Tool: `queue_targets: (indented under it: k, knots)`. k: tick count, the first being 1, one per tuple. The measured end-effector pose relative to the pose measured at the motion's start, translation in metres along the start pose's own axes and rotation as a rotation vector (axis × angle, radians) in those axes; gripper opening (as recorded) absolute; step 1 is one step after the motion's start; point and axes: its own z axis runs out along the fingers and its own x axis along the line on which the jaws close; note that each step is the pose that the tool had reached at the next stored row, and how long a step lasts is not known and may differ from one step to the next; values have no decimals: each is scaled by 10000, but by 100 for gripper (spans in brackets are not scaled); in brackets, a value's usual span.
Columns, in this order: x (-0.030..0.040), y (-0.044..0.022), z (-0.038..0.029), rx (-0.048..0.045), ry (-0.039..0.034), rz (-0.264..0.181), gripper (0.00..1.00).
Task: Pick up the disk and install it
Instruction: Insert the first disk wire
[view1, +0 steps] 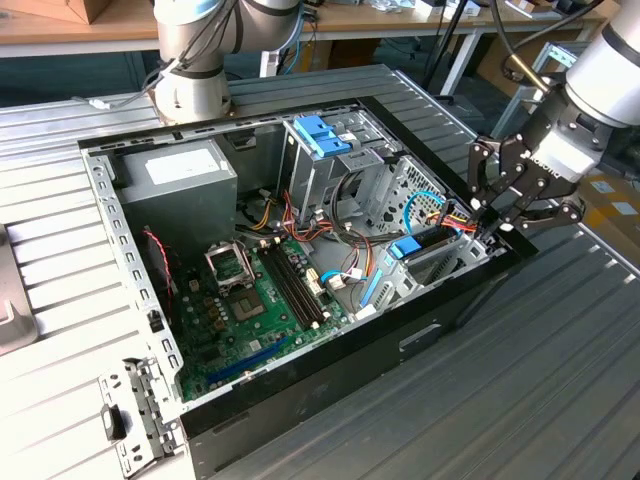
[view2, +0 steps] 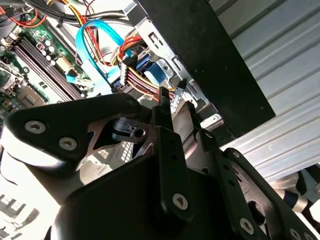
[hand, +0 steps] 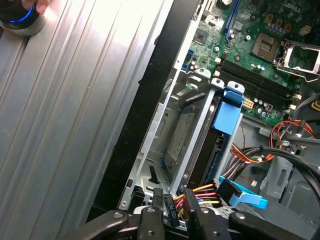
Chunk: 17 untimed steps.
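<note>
Two narrow jaws pinch a wired plug at the disk seated in its bay.

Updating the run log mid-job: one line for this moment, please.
gripper: at the case's drive bay, on the coloured power cable's plug | fingers: cannot tell | disk: seated in bay, blue rail showing

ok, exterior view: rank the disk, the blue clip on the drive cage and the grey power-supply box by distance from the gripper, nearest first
1. the disk: in the bay right beside the gripper, at the case's edge.
2. the blue clip: on top of the drive cage, mid-case, toward the back.
3. the power-supply box: back corner on the exterior view's left.
</note>
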Motion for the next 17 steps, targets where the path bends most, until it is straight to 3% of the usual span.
queue_targets:
  k: [8, 15, 17]
  knots:
    - [4, -9, 17, 16, 7, -13, 30]
    - [4, -9, 22, 381, 141, -49, 30]
    - [4, -9, 23, 525, 197, -65, 30]
